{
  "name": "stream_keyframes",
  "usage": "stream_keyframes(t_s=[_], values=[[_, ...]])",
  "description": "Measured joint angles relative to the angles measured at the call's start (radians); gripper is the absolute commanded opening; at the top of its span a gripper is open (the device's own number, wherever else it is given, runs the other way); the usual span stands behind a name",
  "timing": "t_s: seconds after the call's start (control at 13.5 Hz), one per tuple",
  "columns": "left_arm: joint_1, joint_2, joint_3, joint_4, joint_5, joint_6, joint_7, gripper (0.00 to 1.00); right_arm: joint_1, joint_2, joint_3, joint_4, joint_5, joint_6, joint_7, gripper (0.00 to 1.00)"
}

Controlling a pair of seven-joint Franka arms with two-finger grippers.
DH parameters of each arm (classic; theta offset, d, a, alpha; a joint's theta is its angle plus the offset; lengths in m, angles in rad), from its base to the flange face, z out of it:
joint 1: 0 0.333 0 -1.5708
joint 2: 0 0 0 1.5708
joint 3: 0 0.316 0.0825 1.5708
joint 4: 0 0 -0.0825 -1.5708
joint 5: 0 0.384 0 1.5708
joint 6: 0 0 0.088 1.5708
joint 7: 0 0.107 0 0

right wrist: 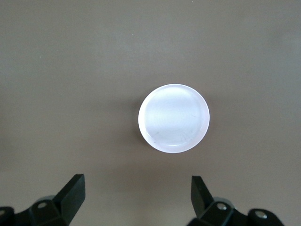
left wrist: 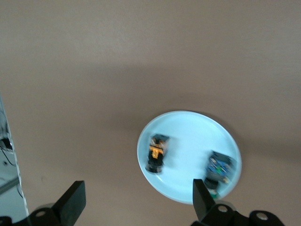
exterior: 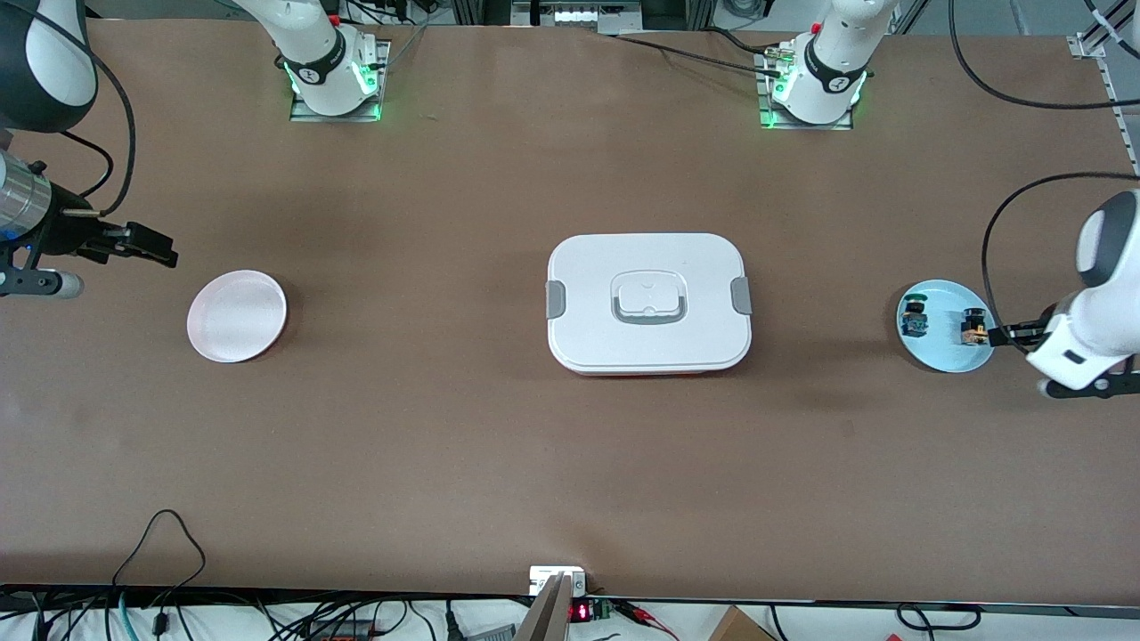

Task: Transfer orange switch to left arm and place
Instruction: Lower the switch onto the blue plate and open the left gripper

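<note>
The brown table (exterior: 499, 445) carries everything, and the white lidded box (exterior: 648, 303) sits at its middle, grey clips on both short sides and a recessed handle in the lid; a reddish edge shows along its base on the side nearer the front camera.

Toward the right arm's end lies a white round plate (exterior: 237, 315). The right wrist view looks straight down on that plate (right wrist: 173, 118), showing it bare, with the right gripper's fingers (right wrist: 70, 192) spread wide in the air. In the front view the right gripper (exterior: 142, 245) hangs over the table just beside the plate, toward the robots' side of it; how far its fingers are parted can be read in the wrist view.

Toward the left arm's end lies a light blue plate (exterior: 946, 356). The left gripper (exterior: 1015, 335) hangs over that plate's edge at the table's end. In the left wrist view its fingers (left wrist: 71, 201) stand wide apart, holding nothing, with the blue plate (left wrist: 188, 136) below.

On the blue plate lie two small switches, well apart. The orange switch (exterior: 974, 327) lies closest to the left gripper; the left wrist view shows its orange and yellow body marks (left wrist: 156, 153) more plainly. The green-capped switch with a blue body (exterior: 913, 319) lies toward the box (left wrist: 218, 168).
</note>
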State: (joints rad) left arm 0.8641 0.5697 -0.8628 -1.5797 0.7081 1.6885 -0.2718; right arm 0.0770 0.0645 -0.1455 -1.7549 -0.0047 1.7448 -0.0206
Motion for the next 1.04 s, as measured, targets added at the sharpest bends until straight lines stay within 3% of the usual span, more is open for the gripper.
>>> stream_keyframes(t_s=[0.3,0.81,1.04], values=[[0.001,-0.01,-0.106,0.142,-0.055,-0.142,0.001,1.0,0.005,-0.027,0.006,-0.013,0.0,-0.01,0.0,1.0],[0.0,-0.006,-0.197,0.177,-0.058,-0.159,0.007,1.0,0.005,-0.035,0.01,0.039,0.0,-0.024,0.0,1.0],[-0.045,-0.038,-0.213,0.227,-0.088,-0.165,0.068,1.0,0.006,-0.035,0.011,0.066,0.0,-0.065,0.0,1.0]])
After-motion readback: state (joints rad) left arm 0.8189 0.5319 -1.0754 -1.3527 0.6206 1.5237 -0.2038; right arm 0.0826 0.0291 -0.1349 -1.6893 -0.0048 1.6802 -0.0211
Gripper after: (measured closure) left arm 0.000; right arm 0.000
